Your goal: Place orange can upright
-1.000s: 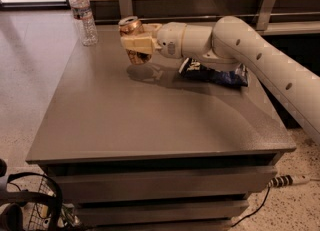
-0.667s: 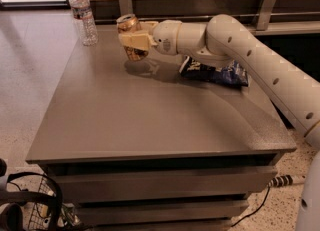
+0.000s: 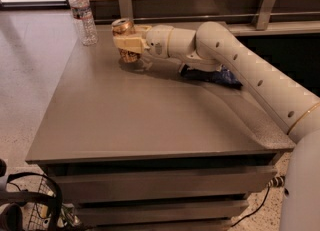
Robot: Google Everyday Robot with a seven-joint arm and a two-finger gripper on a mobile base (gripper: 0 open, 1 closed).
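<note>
Far-left stretch of the grey table (image 3: 150,120), toward its back edge. The gripper (image 3: 125,42) reaches in from the right, its cream fingers clamped around the middle of the orange can (image 3: 123,25). The silver top faces up, the body is close to vertical, and the lower half shows below the fingers. Cannot tell whether the base touches the tabletop or hangs just above it; a shadow sits directly beneath. A clear water bottle (image 3: 82,12) stands near, to the left and behind. A dark blue chip bag (image 3: 220,76) lies under the arm, well to the right. Judgement: the step in hand is the set-down. Lower straight, keep the can plumb, land the whole base flat before the fingers part, open evenly, then withdraw rightward, away from the bottle. Risk: a dragging finger tips the can.
</note>
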